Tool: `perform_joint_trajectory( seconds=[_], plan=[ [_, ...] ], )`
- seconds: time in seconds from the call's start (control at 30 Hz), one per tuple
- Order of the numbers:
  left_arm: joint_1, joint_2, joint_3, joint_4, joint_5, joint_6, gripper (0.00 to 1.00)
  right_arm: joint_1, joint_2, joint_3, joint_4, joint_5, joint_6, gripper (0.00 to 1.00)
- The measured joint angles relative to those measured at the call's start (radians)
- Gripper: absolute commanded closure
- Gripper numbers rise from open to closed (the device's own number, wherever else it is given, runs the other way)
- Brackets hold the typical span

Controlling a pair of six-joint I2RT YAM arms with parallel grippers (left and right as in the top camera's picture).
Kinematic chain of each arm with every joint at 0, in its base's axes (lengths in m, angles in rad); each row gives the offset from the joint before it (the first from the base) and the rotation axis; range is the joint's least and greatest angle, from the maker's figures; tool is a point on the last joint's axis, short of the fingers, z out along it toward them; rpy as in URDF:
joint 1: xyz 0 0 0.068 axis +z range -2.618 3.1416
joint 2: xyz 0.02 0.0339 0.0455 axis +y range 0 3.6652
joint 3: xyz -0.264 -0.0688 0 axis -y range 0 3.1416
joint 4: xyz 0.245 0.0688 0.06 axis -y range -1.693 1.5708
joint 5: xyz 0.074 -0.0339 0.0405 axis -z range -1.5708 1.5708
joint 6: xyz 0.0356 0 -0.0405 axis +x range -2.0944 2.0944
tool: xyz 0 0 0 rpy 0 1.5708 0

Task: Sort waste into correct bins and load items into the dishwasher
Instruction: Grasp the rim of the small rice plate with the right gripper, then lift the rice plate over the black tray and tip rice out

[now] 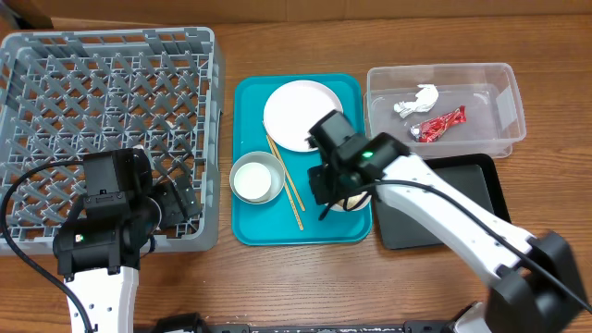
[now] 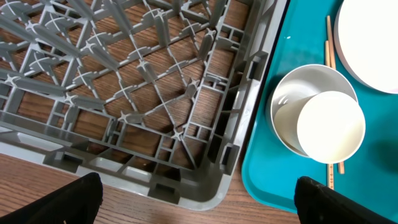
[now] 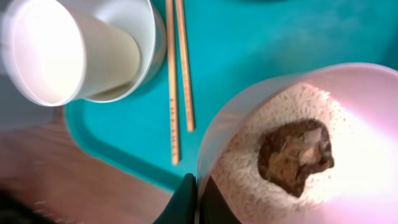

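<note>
My right gripper (image 3: 196, 194) (image 1: 335, 190) is shut on the rim of a white dish (image 3: 348, 99) (image 1: 357, 201) holding loose rice grains (image 3: 249, 168) and a brown food lump (image 3: 295, 155), at the teal tray's front right. A white bowl (image 1: 256, 178) (image 2: 292, 115) (image 3: 146, 37) with a smaller white cup lying in it sits at the tray's front left. Wooden chopsticks (image 1: 285, 180) (image 3: 177, 74) lie between them. The large plate (image 1: 301, 114) is at the back. My left gripper (image 2: 199, 199) (image 1: 174, 203) is open and empty over the grey dish rack's (image 1: 111, 92) (image 2: 124, 93) front right corner.
The teal tray (image 1: 245, 222) (image 2: 273, 180) (image 3: 249, 37) lies between the rack and the bins. The clear tub (image 1: 504, 79) at the back right holds a red wrapper (image 1: 438, 123) and a white tissue (image 1: 416, 100). The black tray (image 1: 462, 199) lies in front of it.
</note>
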Motion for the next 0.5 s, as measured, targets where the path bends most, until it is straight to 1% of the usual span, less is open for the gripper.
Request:
perform_joint_trajectory(
  seconds=[0.1,0.27,0.37,0.5],
  plan=[
    [0.000,0.001,0.000,0.000,0.000,0.000,0.00,-0.078,-0.085,0.004,-0.048,-0.034,0.043,0.96],
    [0.000,0.004,0.000,0.000,0.000,0.000,0.00,-0.295,-0.135,0.016,-0.102,-0.169,0.064,0.96],
    [0.000,0.005,0.000,0.000,0.000,0.000,0.00,-0.434,-0.134,0.008,-0.109,-0.300,0.029,0.96],
    [0.000,0.005,0.000,0.000,0.000,0.000,0.00,-0.611,-0.134,-0.051,-0.109,-0.500,-0.078,0.96]
  ],
)
